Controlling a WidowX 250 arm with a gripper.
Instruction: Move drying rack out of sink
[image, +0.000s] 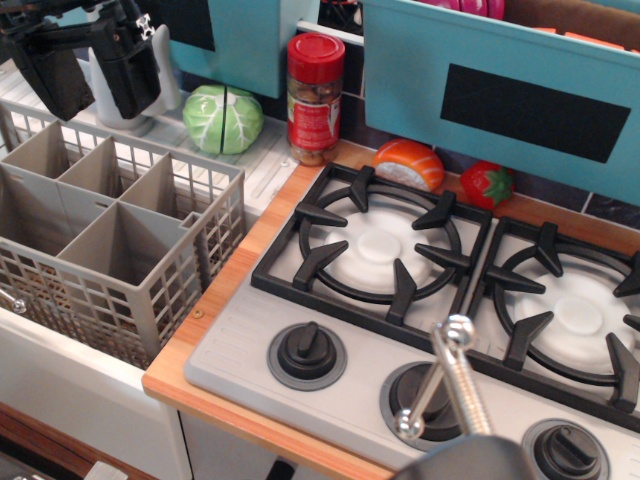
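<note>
A grey drying rack (115, 245) sits in the white sink (70, 385), left of the stove (420, 290). The black gripper (90, 65) hovers above its back edge, jaws spread and empty. A shallow grasp on the thin lattice may slip, or the lifted rack may catch the wooden counter edge (225, 300).

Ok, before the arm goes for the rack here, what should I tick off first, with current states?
1. Large light-grey plastic lattice drying rack sits in the white toy sink: ok.
2. Black robot hand above rack's rear edge: ok.
3. Hand open: cannot tell.
4. Hand touching rack: cannot tell.
5. Rack compartments empty: ok.
6. Landing spot free on grey stove top: ok.
</note>
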